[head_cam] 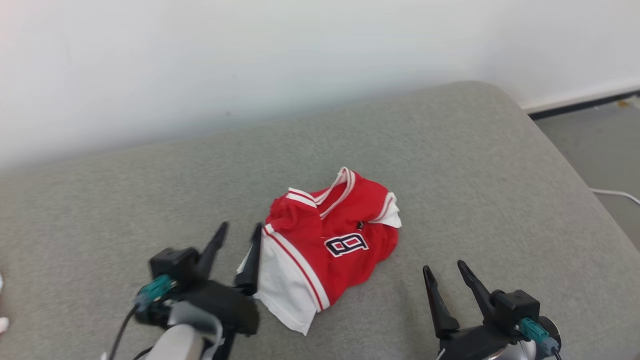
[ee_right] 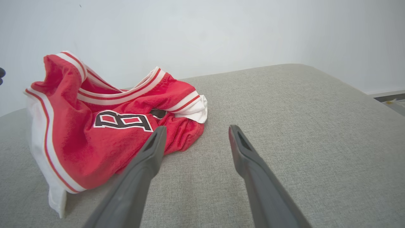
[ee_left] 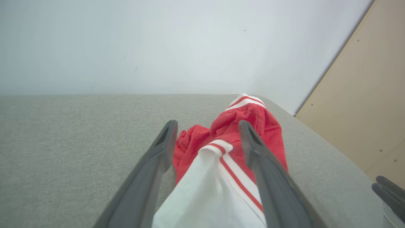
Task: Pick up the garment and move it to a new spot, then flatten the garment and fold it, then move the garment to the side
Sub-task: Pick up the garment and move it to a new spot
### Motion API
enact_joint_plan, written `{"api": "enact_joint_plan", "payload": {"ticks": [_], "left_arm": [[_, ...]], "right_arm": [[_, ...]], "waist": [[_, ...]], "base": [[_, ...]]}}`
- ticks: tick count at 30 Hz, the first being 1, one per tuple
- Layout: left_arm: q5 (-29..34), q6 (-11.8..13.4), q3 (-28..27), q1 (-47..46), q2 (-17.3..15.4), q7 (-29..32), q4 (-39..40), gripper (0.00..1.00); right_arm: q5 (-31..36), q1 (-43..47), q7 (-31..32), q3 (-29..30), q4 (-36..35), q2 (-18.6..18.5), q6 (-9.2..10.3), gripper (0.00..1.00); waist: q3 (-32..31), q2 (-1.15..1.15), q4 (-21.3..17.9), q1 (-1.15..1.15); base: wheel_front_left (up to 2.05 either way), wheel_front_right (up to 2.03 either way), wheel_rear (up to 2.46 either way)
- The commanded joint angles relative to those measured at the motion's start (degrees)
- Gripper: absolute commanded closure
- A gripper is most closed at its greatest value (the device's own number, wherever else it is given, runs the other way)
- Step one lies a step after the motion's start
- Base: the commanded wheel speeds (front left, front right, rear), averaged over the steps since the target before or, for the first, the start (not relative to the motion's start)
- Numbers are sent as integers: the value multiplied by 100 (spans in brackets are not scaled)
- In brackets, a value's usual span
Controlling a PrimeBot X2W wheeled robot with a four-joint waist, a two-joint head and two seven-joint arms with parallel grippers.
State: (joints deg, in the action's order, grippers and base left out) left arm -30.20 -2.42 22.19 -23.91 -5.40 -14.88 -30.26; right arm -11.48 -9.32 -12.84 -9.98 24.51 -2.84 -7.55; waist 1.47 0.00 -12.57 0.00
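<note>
Garment: crumpled red-and-white jersey (head_cam: 345, 225), middle of cushion (head_cam: 475, 165) — white hem (ee_left: 202, 196) between left fingers (ee_left: 152, 171).
Left fingers: spread wide, pinching nothing.
Right fingers (ee_right: 250, 171): spread, empty — just beside jersey.

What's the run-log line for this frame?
garment: crumpled on grey cushion | left gripper: open, white edge between jaws | right gripper: open, apart from garment | fold: not started
</note>
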Motion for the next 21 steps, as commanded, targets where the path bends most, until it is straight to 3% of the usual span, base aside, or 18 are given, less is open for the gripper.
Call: {"api": "enact_joint_plan", "payload": {"ticks": [1,8,11,21], "left_arm": [[66,51,-54,140,-71,-23,36,0],[658,400,-1086,1397,-343,-31,1387,0],[809,441,-1512,1882,-307,-33,1748,0],[1221,256,-2204,3073,1,-29,2625,0]], "right_arm": [[37,90,13,19,-19,-8,12,0],[214,446,175,438,-245,-6,12,0],[266,563,235,524,-324,-8,12,0],[208,789,319,619,-499,-7,12,0]], "waist": [[-285,0,313,0],[-622,0,812,0],[-713,0,914,0],[-802,0,1125,0]], "base": [[0,0,0],[0,0,0],[0,0,0],[0,0,0]]}}
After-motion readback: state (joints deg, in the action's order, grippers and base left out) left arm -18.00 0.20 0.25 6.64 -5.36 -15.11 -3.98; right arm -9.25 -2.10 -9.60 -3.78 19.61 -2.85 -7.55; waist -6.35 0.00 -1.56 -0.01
